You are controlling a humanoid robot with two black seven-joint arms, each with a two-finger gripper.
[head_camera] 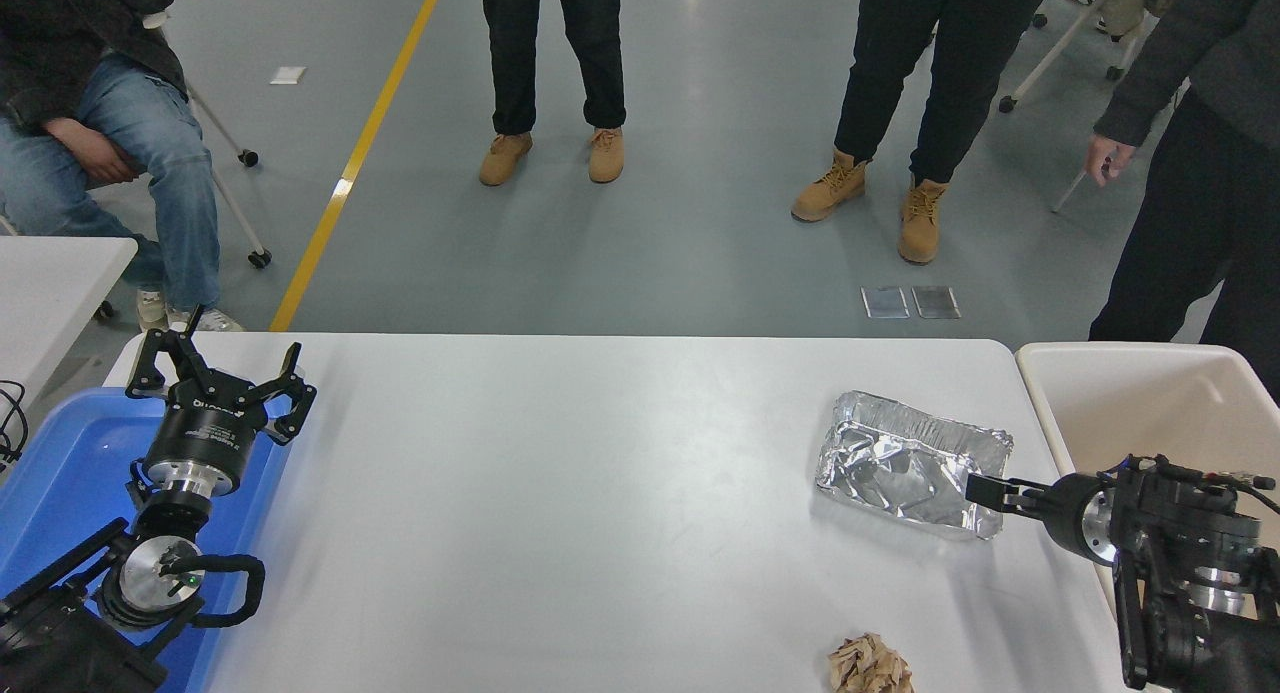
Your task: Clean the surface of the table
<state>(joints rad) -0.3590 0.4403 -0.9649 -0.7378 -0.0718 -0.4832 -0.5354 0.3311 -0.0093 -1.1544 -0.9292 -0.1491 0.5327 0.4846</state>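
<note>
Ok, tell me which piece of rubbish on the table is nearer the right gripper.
The foil tray: the right gripper is at its near right corner, while the crumpled brown paper lies apart at the table surface's front edge.
</note>
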